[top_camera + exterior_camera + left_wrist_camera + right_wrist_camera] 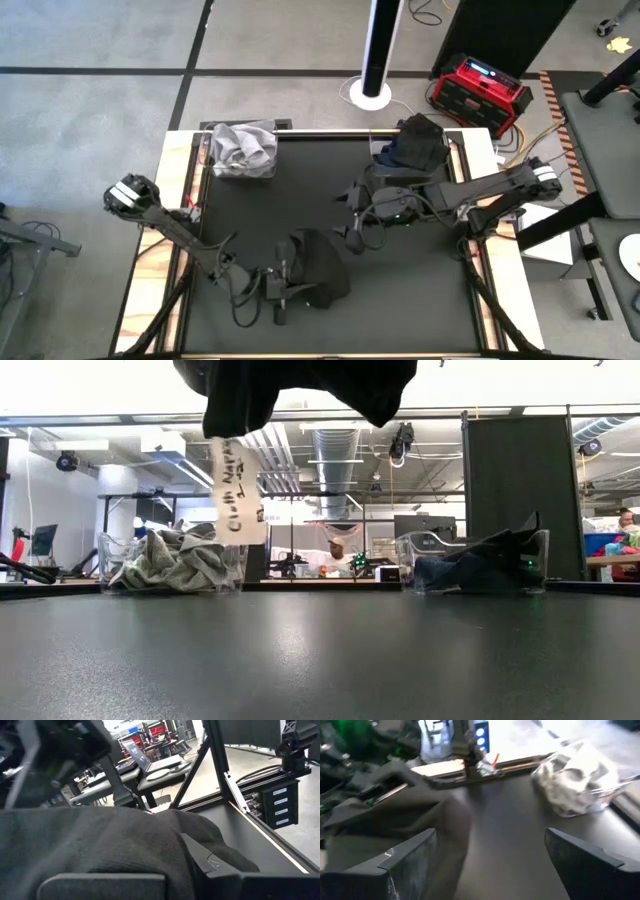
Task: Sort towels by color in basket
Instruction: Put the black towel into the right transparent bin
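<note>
High view, left to right: the left hand (283, 290), low in the frame, is clamped on a black towel (322, 268) lifted clear of the surface (400, 290), while the right hand (352, 212) at centre right stands wide and holds nothing. Light towels (242, 145) fill the upper-left bin, dark towels (415, 142) the upper-right. I judge the black towel belongs upper right: carry it high, release only above that bin.

Black towel (115, 845) fills most of the view, draped over the left gripper's fingers (210, 862), apparently clamped. Black table (250, 832) beyond; desks (150, 772) in the background.
</note>
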`<action>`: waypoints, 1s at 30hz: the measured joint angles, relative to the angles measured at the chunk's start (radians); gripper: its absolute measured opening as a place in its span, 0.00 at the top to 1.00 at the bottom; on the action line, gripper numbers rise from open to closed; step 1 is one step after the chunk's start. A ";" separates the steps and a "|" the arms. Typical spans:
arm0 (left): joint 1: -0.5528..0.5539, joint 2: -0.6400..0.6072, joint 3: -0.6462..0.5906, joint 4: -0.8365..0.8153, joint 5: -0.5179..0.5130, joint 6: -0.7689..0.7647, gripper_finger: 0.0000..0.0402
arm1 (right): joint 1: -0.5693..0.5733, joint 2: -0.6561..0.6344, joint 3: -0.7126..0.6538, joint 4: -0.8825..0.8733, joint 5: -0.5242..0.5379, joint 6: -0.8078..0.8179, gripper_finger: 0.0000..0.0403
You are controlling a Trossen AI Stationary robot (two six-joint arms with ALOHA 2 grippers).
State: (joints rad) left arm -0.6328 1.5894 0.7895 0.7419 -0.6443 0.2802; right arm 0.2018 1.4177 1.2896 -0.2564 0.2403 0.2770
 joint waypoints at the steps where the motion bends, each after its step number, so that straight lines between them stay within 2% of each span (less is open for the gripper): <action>1: -0.002 0.000 0.000 0.000 -0.001 0.000 1.00 | -0.004 -0.004 0.000 0.001 0.007 -0.006 0.10; 6: -0.019 -0.001 0.000 0.011 -0.019 0.001 1.00 | -0.004 -0.041 0.000 0.006 0.073 -0.091 0.10; 11: -0.032 -0.003 0.000 0.032 -0.222 0.039 1.00 | 0.039 -0.038 0.000 0.008 -0.016 -0.158 0.10; 14: -0.029 -0.003 0.000 0.025 -0.296 0.057 1.00 | 0.082 -0.004 -0.001 0.005 -0.022 -0.198 0.10; 20: -0.020 -0.003 0.000 0.016 -0.315 0.084 1.00 | 0.125 0.062 -0.001 -0.026 0.065 -0.236 0.10; 26: -0.012 -0.003 0.000 0.025 -0.308 0.095 1.00 | 0.123 0.127 -0.001 0.005 0.065 -0.259 0.10; 30: 0.007 -0.002 0.000 0.025 -0.309 0.088 1.00 | 0.123 0.146 0.001 0.029 0.014 -0.292 0.10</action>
State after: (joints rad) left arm -0.6261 1.5871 0.7895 0.7672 -0.9528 0.3679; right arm 0.3248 1.5632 1.2903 -0.2276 0.2538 -0.0151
